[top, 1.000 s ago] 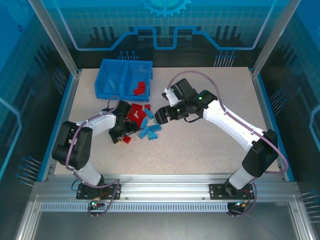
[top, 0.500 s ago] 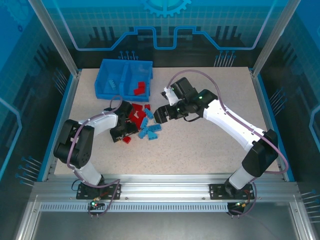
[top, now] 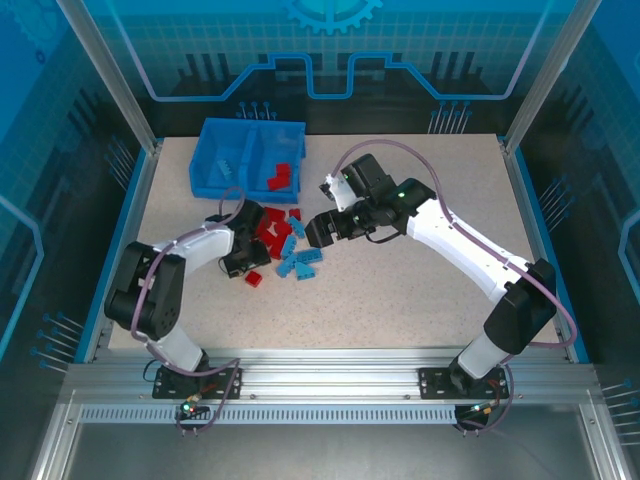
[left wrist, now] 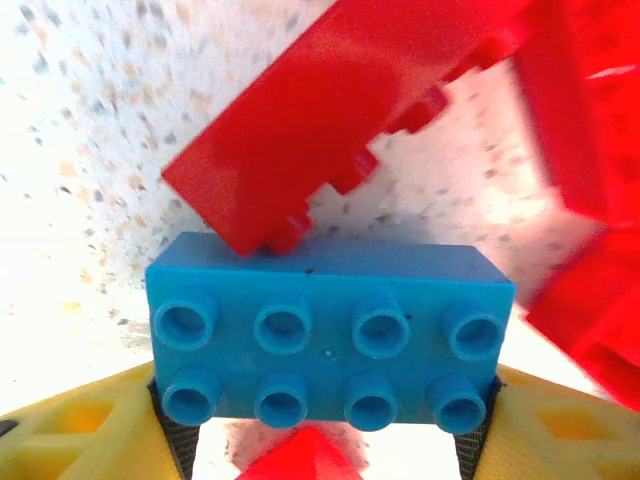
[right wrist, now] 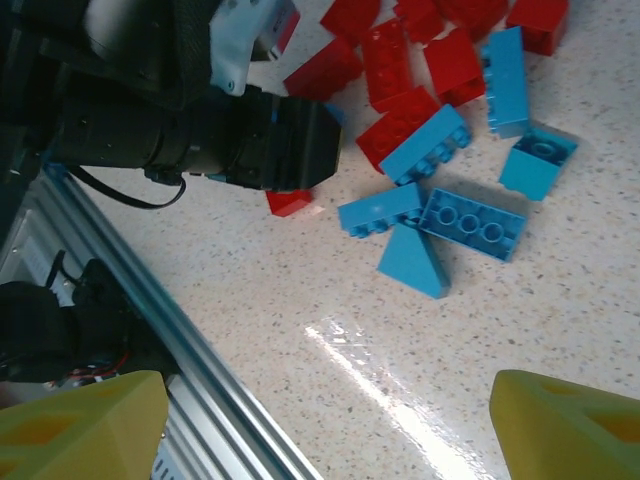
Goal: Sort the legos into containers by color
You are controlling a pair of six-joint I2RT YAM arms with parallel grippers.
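Right tool (top: 320, 228) edged left, fingers (right wrist: 80, 425) spread (above legos (right wrist: 470, 225)), left tool (left wrist: 322, 435) clamping blue lego (left wrist: 325, 335), arm (top: 200, 243) folded low.

Speckled beige table (top: 400, 290), blue two-compartment bin (top: 225, 188) at far left, red and light blue legos (top: 300, 262) heaped left of centre

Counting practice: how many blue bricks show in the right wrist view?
6 blue bricks: one upper right, one against red bricks, one far right, three clustered centre; left arm may hide more.

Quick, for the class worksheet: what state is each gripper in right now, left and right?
Left gripper: closed on a blue brick.
Right gripper: open, holding nothing.
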